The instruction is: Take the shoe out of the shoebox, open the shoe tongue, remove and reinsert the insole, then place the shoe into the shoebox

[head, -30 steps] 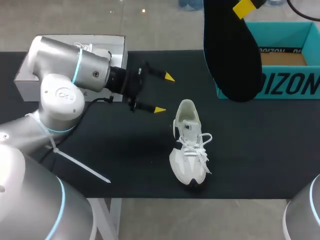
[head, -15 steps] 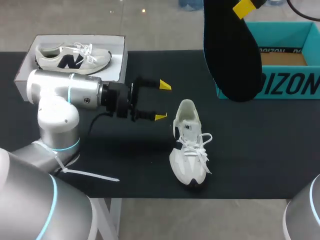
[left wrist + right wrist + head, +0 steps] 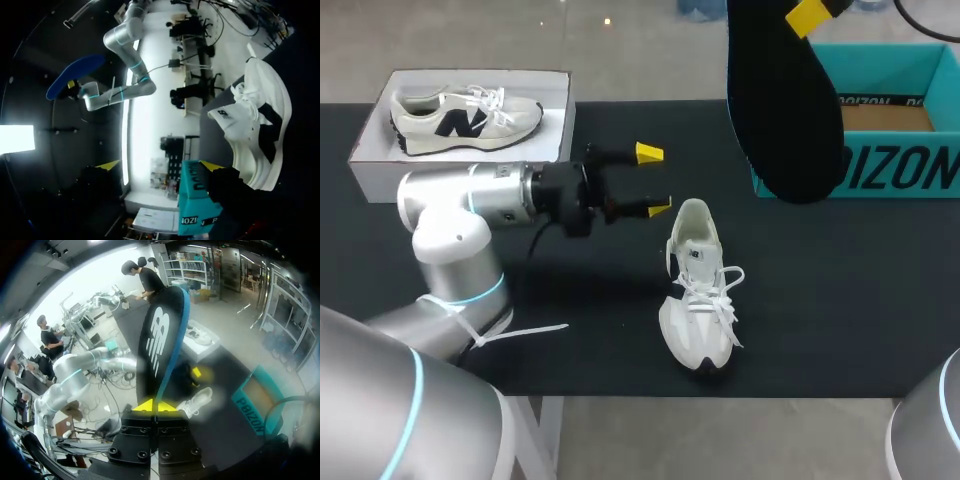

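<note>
The shoe (image 3: 700,290) sits upright on its sole mid-table (image 3: 820,300), toe toward the robot and heel toward the far edge. It's a white/cream runner with loosely tied white laces. The tongue stands up, the mouth is open, and it looks empty inside.

Handling guess: it's light, and the upper is soft and will cave under a pinch. The heel collar and midsole edge are the stiff bits, so grab there, not the laces. It will likely skid or tip if pushed from one side only.

The insole (image 3: 782,100) is out of the shoe, held high over the far right of the table. The right gripper (image 3: 156,405) has its fingers pinched nearly together on one end of it. It reads black from above; the wrist view shows a blue edge and a large white logo. Thin foam, so probably floppy. For reinsertion I'd expect it to buckle unless it goes in toe-end first with the shoe braced.

The left gripper (image 3: 655,180) has its fingers spread wide with nothing in them. It is well above the table, higher than the shoe and to the left of the heel. It may be meant to brace the heel.

The teal shoebox (image 3: 900,165) is at far right behind the insole, open, with its cardboard floor showing. A white box (image 3: 480,72) at far left holds a second shoe (image 3: 465,112).
</note>
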`<action>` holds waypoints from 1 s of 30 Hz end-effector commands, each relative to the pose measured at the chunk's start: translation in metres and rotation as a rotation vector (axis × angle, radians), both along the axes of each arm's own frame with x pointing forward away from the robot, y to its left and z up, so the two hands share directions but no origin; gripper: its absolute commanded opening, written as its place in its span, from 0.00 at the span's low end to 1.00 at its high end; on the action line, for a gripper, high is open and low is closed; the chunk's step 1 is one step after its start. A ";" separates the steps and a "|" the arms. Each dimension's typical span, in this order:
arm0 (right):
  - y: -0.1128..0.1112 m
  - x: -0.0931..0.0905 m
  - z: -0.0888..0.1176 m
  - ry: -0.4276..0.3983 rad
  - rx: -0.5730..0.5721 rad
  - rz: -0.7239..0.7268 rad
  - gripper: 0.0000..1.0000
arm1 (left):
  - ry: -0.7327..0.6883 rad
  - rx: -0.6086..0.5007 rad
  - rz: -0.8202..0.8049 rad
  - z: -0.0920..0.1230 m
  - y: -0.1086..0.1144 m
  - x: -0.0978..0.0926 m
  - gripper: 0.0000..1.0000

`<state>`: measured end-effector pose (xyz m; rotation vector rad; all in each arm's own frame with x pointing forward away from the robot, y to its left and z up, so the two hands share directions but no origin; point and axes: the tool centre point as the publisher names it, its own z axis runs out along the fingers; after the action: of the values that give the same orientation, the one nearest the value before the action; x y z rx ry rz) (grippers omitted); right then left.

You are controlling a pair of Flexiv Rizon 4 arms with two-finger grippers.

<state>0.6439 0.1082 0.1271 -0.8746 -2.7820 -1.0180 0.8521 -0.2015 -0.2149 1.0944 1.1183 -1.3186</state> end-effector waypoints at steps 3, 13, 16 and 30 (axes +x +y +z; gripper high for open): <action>0.001 0.001 0.000 0.003 -0.002 0.000 0.00 | -0.050 0.039 -0.019 0.020 -0.018 0.002 1.00; 0.001 0.001 0.000 0.003 -0.002 0.000 0.00 | -0.092 0.073 -0.035 0.034 -0.035 -0.001 1.00; 0.001 0.001 0.000 0.003 -0.002 0.000 0.00 | -0.092 0.073 -0.035 0.034 -0.035 -0.001 1.00; 0.001 0.001 0.000 0.003 -0.002 0.000 0.00 | -0.092 0.073 -0.035 0.034 -0.035 -0.001 1.00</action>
<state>0.6439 0.1082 0.1271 -0.8746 -2.7820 -1.0181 0.8517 -0.2352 -0.1802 1.2215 1.0891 -1.2526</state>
